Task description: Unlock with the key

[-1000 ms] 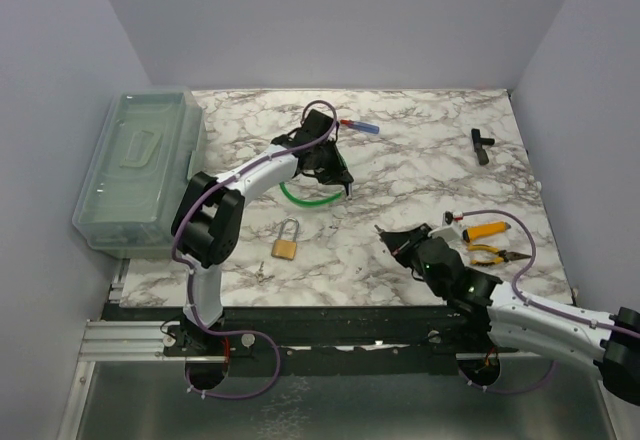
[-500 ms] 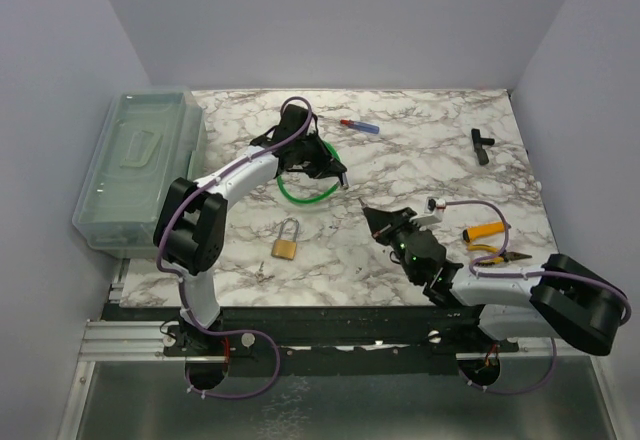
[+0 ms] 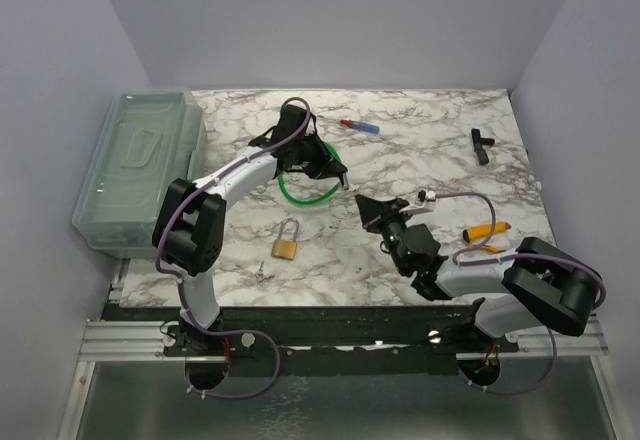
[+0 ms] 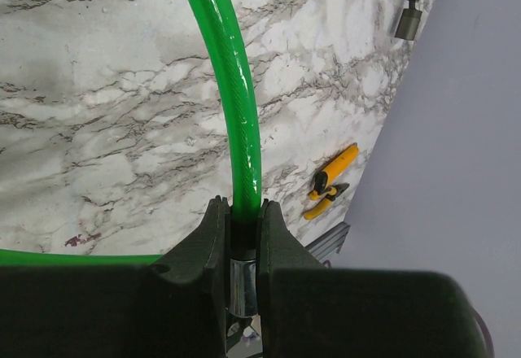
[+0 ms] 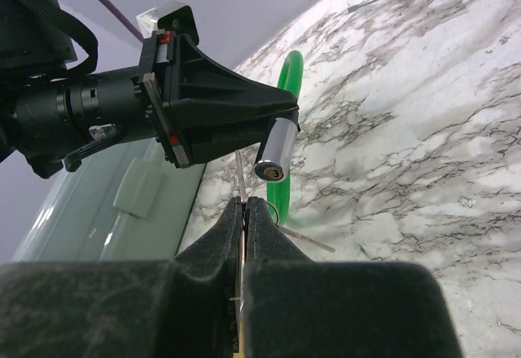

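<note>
The right gripper (image 5: 244, 206) is pinched together on the key (image 5: 239, 177), whose thin blade sticks out past the fingertips. Just beyond that tip and a little to its right hangs the lock cylinder (image 5: 275, 150). Its keyhole face is turned toward the key but does not touch it. The left gripper (image 4: 244, 216) is clamped on that cylinder where the green cable (image 4: 239, 89) enters it.

The step in hand looks like lining the key up for insertion. The next move probably calls for a small sideways correction to bring the blade onto the keyhole. After that comes a straight push and a turn while the left arm braces the cylinder.
</note>
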